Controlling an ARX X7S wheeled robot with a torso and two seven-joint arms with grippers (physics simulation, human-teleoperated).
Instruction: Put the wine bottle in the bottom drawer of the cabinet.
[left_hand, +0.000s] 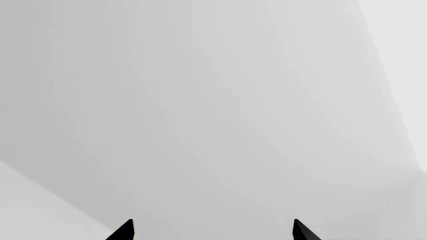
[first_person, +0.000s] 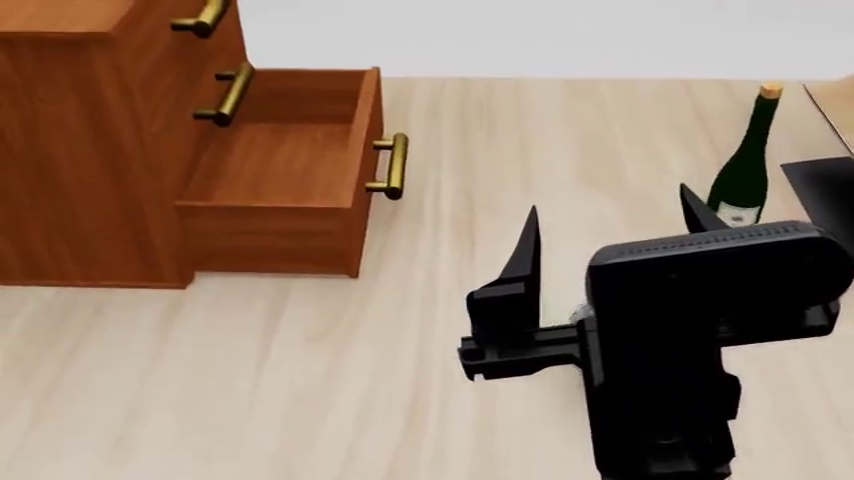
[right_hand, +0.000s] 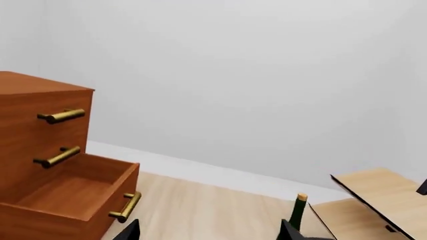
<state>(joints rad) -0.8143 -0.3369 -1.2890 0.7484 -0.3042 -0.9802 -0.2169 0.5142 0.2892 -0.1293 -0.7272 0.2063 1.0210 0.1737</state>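
The wine bottle (first_person: 742, 178), dark green with a tan cork, stands upright on the pale wood floor at the right. It also shows in the right wrist view (right_hand: 297, 212). The cabinet (first_person: 80, 150) stands at the left with its bottom drawer (first_person: 274, 165) pulled open and nothing inside. Both show in the right wrist view: the cabinet (right_hand: 30, 130) and the drawer (right_hand: 63, 197). My right gripper (first_person: 610, 215) is open and empty, just left of the bottle; in its own view (right_hand: 210, 231) the bottle is by one fingertip. My left gripper (left_hand: 213, 230) is open, facing only grey wall.
A pale wooden rack (right_hand: 380, 192) on a black base stands right of the bottle; its edge shows in the head view (first_person: 817, 175). Two shut drawers with brass handles (first_person: 230, 92) sit above the open one. Bare floor lies between the cabinet and the bottle.
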